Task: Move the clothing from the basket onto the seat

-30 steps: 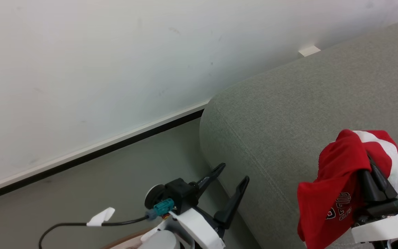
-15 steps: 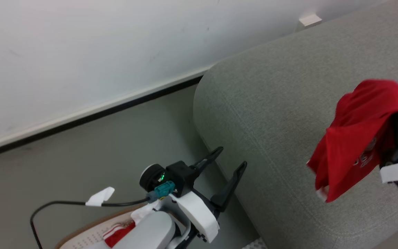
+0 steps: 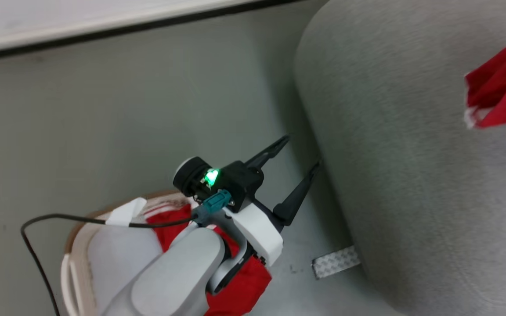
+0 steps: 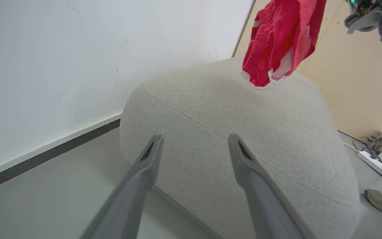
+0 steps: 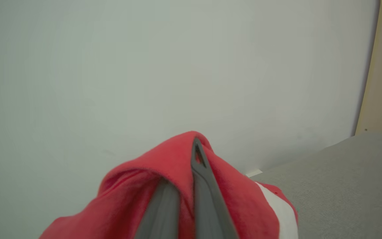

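One red garment [image 4: 282,36] hangs pinched in right tool [image 5: 188,179] above seat [image 4: 277,132].

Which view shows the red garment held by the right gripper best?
Left wrist view: the red garment hangs above the sofa, mostly in frame, white trim visible at its lower edge. Head view catches a corner at the right edge. Right wrist view is too close, showing it bunched around the shut right gripper.
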Robot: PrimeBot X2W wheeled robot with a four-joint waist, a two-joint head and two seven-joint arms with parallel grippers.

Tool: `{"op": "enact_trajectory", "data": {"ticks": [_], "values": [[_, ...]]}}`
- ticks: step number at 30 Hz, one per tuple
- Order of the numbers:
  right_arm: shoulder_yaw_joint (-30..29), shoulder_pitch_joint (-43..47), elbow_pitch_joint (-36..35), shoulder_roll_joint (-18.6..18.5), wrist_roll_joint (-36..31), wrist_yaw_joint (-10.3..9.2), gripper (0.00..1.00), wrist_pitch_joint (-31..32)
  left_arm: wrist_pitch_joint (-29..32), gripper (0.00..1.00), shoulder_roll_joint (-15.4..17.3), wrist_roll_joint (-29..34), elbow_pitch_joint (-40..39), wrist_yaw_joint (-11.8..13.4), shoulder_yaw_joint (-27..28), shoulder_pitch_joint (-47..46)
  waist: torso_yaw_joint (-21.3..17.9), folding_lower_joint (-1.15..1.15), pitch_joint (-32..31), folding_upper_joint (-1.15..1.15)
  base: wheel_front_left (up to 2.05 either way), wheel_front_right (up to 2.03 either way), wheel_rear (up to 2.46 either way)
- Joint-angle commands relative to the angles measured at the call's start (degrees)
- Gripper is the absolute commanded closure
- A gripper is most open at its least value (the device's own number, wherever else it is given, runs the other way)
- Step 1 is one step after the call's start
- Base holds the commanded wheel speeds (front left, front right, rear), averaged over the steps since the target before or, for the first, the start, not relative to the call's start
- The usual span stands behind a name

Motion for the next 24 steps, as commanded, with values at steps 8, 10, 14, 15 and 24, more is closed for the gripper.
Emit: {"op": "enact_trajectory", "data": {"ticks": [8, 10, 14, 15, 24], "values": [[-3.43, -5.05, 13.33, -3.66, -3.37, -0.1, 1.0, 0.05, -0.48, 0.0, -0.27, 1.45, -0.63, 1.01, 0.08, -2.3, 9.25, -0.02, 9.68, 0.0, 0.0, 0.0, 0.0], [-1.71, -5.29, 17.72, -4.72, -6.24, -0.1, 1.0, 0.05, -0.96, 0.0, -0.62, 1.37, -0.34, 1.21, -0.01, -2.25, 10.01, -0.02, 10.28, 0.0, 0.0, 0.0, 0.0], [2.75, -5.11, 25.94, -4.04, -9.41, -0.1, 1.0, 0.05, -2.14, 0.0, -0.71, 0.84, 0.49, 1.82, 0.37, -1.67, 10.36, -0.02, 10.16, 0.0, 0.0, 0.0, 0.0], [3.99, -4.95, 27.71, -3.79, -9.55, -0.1, 1.0, 0.08, -2.4, 0.0, -0.73, 0.6, 0.62, 1.78, 0.4, -1.45, 10.33, -0.02, 9.83, 0.0, 0.0, 0.0, 0.0], [11.26, -4.92, 33.35, -3.49, -7.79, -0.11, 0.0, 0.07, -3.34, 0.0, -0.28, -1.03, 1.84, 1.97, 0.68, 0.22, 8.42, -0.02, 4.14, 0.0, 0.0, 0.0, 0.0]]}}
